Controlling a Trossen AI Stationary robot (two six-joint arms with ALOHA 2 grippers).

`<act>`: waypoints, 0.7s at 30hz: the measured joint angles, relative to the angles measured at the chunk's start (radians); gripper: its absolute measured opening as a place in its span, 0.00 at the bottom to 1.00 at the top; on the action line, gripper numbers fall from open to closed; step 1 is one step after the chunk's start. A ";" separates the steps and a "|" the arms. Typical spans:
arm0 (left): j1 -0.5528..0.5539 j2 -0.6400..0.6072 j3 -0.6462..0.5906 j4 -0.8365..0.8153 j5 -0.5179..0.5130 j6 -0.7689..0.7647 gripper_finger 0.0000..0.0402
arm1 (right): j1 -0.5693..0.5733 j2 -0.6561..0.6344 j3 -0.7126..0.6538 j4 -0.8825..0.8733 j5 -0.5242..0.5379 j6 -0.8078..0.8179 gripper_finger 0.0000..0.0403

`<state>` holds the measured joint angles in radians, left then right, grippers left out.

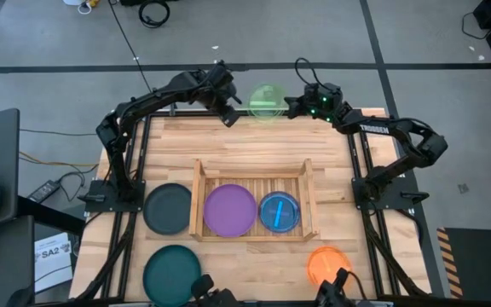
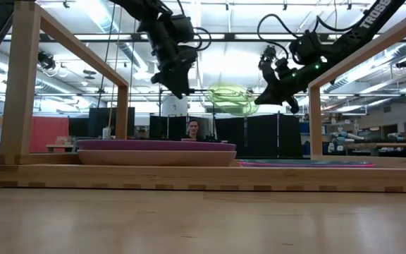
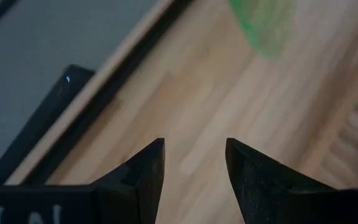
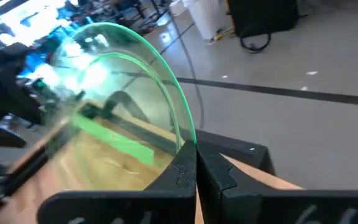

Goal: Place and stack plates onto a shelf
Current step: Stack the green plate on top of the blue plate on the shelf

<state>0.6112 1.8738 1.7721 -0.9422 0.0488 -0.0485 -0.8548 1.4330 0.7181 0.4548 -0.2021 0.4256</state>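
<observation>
My right gripper (image 1: 295, 107) (image 4: 196, 167) is high above the table's far edge and shut on a see-through lime green plate (image 1: 267, 102) (image 2: 231, 99) (image 4: 123, 99). My left gripper (image 1: 228, 115) (image 3: 194, 163) hangs open just left of that plate, touching nothing; the plate (image 3: 263, 25) shows blurred beyond its fingers. The shelf (image 1: 199, 183), a shallow slatted wood tray, lies mid-table with a large purple plate (image 1: 230, 210) and a small blue plate (image 1: 279, 212) lying flat side by side in it. My right gripper pinches the green plate's rim (image 4: 187, 140) between its two fingers, at the plate's right side. The fingers come about level from the table's right. The plate is lifted clear of the table and sticks out leftward from the fingers, slightly tilted.
A dark grey plate (image 1: 168, 208) lies on the table left of the shelf. A teal plate (image 1: 171, 271) sits at the near left and an orange plate (image 1: 328, 264) at the near right. Bare wood lies between the shelf and the far edge. A person (image 2: 192, 130) sits far behind.
</observation>
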 joint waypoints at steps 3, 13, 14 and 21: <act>-0.007 -0.002 0.000 -0.049 0.062 0.052 0.44 | -0.012 -0.020 0.000 0.000 -0.062 0.001 0.01; -0.063 -0.102 0.000 -0.114 0.183 0.198 0.44 | -0.013 -0.201 0.000 -0.032 -0.236 0.001 0.01; -0.067 -0.119 0.000 -0.120 0.183 0.208 0.44 | -0.013 -0.226 0.000 -0.045 -0.241 0.001 0.01; -0.113 -0.242 0.000 -0.153 0.185 0.241 0.44 | -0.004 -0.406 0.000 -0.195 -0.275 -0.003 0.01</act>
<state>0.4979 1.6317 1.7721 -1.0948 0.2336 0.1922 -0.8588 1.0267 0.7181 0.2598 -0.4776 0.4223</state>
